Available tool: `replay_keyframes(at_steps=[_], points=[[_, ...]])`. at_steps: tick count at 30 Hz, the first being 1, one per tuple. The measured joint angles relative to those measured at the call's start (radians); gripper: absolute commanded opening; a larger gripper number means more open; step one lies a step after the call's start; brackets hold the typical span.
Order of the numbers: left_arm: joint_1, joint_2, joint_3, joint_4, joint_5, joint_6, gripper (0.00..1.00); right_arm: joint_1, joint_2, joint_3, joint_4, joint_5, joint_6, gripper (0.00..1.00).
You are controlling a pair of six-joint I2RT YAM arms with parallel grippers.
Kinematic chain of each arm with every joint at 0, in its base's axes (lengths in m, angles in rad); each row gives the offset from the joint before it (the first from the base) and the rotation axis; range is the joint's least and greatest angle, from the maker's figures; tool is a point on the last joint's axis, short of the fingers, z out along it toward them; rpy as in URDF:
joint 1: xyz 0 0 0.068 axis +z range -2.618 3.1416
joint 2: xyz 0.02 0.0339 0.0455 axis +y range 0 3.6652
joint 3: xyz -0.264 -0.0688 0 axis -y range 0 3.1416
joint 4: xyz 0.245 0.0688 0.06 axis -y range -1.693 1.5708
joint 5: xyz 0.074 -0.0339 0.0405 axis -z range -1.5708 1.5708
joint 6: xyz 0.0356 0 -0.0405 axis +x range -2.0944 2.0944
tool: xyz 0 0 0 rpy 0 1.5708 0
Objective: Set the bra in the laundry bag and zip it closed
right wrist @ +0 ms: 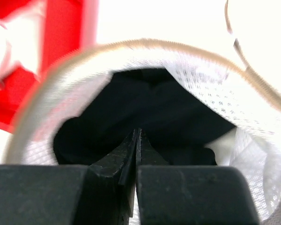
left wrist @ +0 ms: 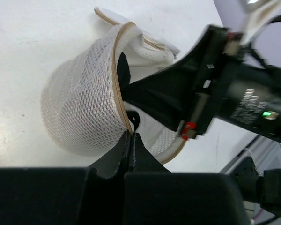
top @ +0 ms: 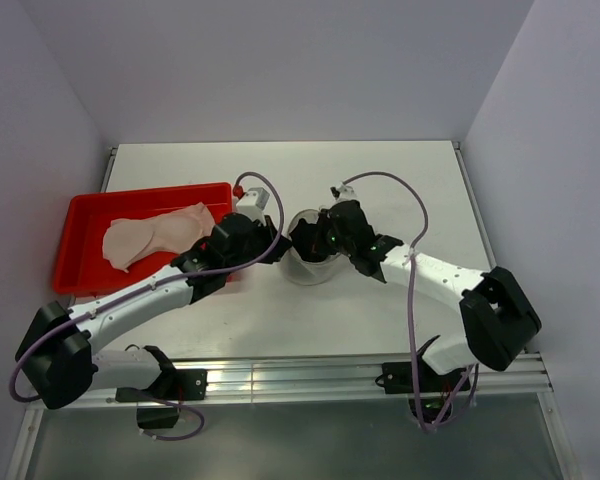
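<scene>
Left jaws clamped on the laundry bag (left wrist: pixel 79 108) rim, mouth tipped sideways to the right. Right jaws pressed together, reaching straight into that mouth. Black bra (right wrist: pixel 145 108) inside, just past their tips. Beyond, lid (left wrist: pixel 152 44) unzipped.

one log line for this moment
left gripper: shut on laundry bag rim | right gripper: shut, inside bag mouth | bag: open, dark fabric inside | zip: not closed
</scene>
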Motion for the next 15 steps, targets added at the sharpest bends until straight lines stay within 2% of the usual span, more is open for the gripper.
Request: replay_keyframes(at_steps=[1,2,5,13,15], points=[[0.000,0.000,0.003,-0.006,-0.012,0.006,0.00,0.000,-0.011,0.000,0.012,0.008,0.000,0.11],[0.000,0.000,0.007,-0.008,-0.029,0.011,0.00,0.000,-0.029,0.000,0.018,0.017,0.001,0.18],[0.013,0.016,0.034,-0.006,-0.080,0.025,0.00,0.000,-0.120,0.000,0.022,0.057,-0.005,0.26],[0.117,0.182,0.115,0.112,-0.120,0.069,0.00,0.000,-0.365,-0.041,0.043,0.116,-0.027,0.26],[0.140,0.206,0.109,0.131,-0.125,0.072,0.09,0.000,-0.391,-0.064,0.042,0.121,-0.029,0.26]])
